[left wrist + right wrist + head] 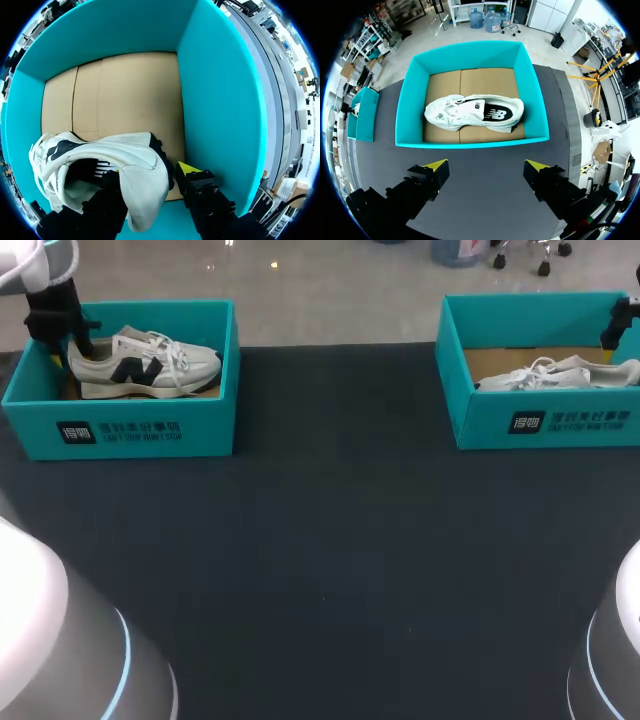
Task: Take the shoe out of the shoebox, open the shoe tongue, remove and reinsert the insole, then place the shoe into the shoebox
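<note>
A dark table fills the head view, and what it carries stands along its far edge. The left shoebox, teal with a dark label on its near wall, sits at the far left corner. A right shoebox of the same teal stands well apart from the left shoebox, level with it at the far right. Inside the left shoebox a white shoe with a dark side mark stands upright on its sole over the cardboard floor. Its toe points away from that box's left wall and its heel lies close to that wall. A second shoe, also white, stands on its sole in the right shoebox, toe turned toward the left shoebox. The left end effector is down inside the left shoebox at the heel end, clenched on the white shoe: one finger is at the shoe's opening, and the other, yellow-tipped, is against the dark patch at the back of the heel, so the heel is caught between them. The right end effector is far from the left shoebox, hovering over the bare table just on the near side of the right shoebox, released, its fingers spread wide with nothing between them
</note>
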Controlling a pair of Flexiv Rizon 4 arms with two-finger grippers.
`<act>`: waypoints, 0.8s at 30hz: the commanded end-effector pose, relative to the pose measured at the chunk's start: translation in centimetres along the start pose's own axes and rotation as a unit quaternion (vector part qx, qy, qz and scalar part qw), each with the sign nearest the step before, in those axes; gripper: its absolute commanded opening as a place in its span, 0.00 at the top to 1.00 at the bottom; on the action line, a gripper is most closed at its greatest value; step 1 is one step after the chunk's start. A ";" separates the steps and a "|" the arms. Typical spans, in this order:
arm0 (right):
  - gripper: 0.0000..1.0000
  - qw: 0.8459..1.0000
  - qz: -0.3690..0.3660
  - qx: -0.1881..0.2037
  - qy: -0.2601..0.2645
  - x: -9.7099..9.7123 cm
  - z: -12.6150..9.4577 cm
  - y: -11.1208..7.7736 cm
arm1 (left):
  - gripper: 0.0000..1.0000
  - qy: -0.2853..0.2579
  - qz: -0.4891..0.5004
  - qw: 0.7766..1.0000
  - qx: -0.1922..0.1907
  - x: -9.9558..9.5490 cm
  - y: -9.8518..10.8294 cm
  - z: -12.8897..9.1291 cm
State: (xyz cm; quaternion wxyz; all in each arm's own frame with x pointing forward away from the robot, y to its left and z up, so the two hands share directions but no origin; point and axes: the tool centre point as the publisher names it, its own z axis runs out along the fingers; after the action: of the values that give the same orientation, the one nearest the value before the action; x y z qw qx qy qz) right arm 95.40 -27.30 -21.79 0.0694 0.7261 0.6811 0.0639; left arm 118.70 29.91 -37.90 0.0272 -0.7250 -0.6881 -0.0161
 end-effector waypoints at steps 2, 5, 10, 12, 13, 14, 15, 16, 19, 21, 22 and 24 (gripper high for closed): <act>0.00 1.000 0.001 -0.001 -0.001 0.0 0.0 -0.1 | 0.55 -0.001 0.003 1.000 0.021 0.2 1.2 0.9; 0.00 1.000 0.001 -0.001 -0.001 0.0 0.0 -0.1 | 0.56 -0.002 0.002 1.000 0.027 0.1 1.2 1.4; 0.00 1.000 0.001 -0.001 -0.001 0.0 0.0 -0.1 | 0.62 -0.001 0.001 0.999 0.033 0.2 1.1 1.8; 0.00 1.000 0.001 -0.001 -0.001 0.0 0.0 -0.1 | 0.69 -0.001 0.000 0.999 0.036 0.4 1.1 2.0; 0.00 1.000 0.001 -0.001 -0.001 0.0 0.0 -0.1 | 0.70 -0.001 0.000 0.999 0.037 0.4 1.1 2.0; 0.00 1.000 0.001 -0.001 -0.001 0.0 0.0 -0.1 | 0.70 -0.002 0.000 0.999 0.037 0.5 1.0 2.0; 0.00 1.000 0.001 -0.001 -0.001 0.0 0.0 -0.1 | 0.70 -0.002 0.000 0.999 0.037 0.5 1.0 2.0; 0.00 1.000 0.001 -0.001 -0.001 0.0 0.0 -0.1 | 0.71 -0.002 0.000 0.999 0.038 0.6 0.9 1.9; 0.00 1.000 0.001 -0.001 -0.001 0.0 0.0 -0.1 | 0.72 0.000 0.004 0.999 0.038 0.6 0.8 1.6; 0.00 1.000 0.001 -0.001 -0.001 0.0 0.0 -0.1 | 0.75 0.001 0.007 0.999 0.038 0.7 0.8 1.5; 0.00 1.000 0.001 -0.001 -0.001 0.0 0.0 -0.1 | 0.77 0.002 0.008 0.999 0.038 0.7 0.7 1.4; 0.00 1.000 0.001 -0.001 -0.001 0.0 0.0 -0.1 | 0.77 0.003 0.009 0.999 0.037 0.7 0.6 1.1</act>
State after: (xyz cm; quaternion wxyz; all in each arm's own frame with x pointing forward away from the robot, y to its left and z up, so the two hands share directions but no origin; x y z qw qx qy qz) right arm 95.40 -27.31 -21.79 0.0694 0.7261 0.6811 0.0639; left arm 118.72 30.64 -39.36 0.0415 -0.7300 -0.6822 -0.0082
